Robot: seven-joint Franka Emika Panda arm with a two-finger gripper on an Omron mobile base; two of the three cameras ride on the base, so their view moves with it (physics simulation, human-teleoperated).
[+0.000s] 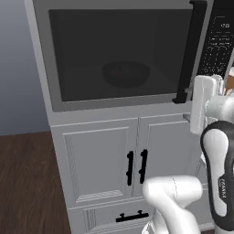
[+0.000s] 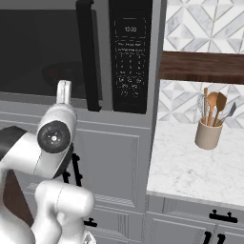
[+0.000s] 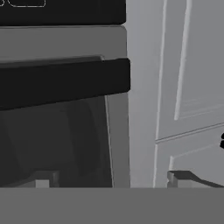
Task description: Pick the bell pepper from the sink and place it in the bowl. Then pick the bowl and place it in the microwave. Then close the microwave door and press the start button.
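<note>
The microwave door [image 1: 121, 55] lies flat against the microwave front, its dark window [image 2: 38, 52] facing me. Through the tinted glass the black bowl [image 1: 125, 73] shows dimly on the turntable; the bell pepper cannot be made out and the sink is out of view. My gripper [image 1: 186, 104] is open and empty, just off the lower end of the black bar handle [image 1: 189, 50]. In the hand view the handle [image 3: 65, 83] runs across above my gripper [image 3: 111, 179], whose fingertips [image 3: 43, 179] are spread wide. The control panel [image 2: 129, 57] sits right of the handle [image 2: 88, 57].
Grey cabinet doors with black pulls [image 1: 137, 167] and a drawer [image 1: 132, 215] stand below the microwave. To the right is a marble counter [image 2: 190, 162] with a beige utensil holder [image 2: 208, 134], under a dark wooden shelf [image 2: 205, 66].
</note>
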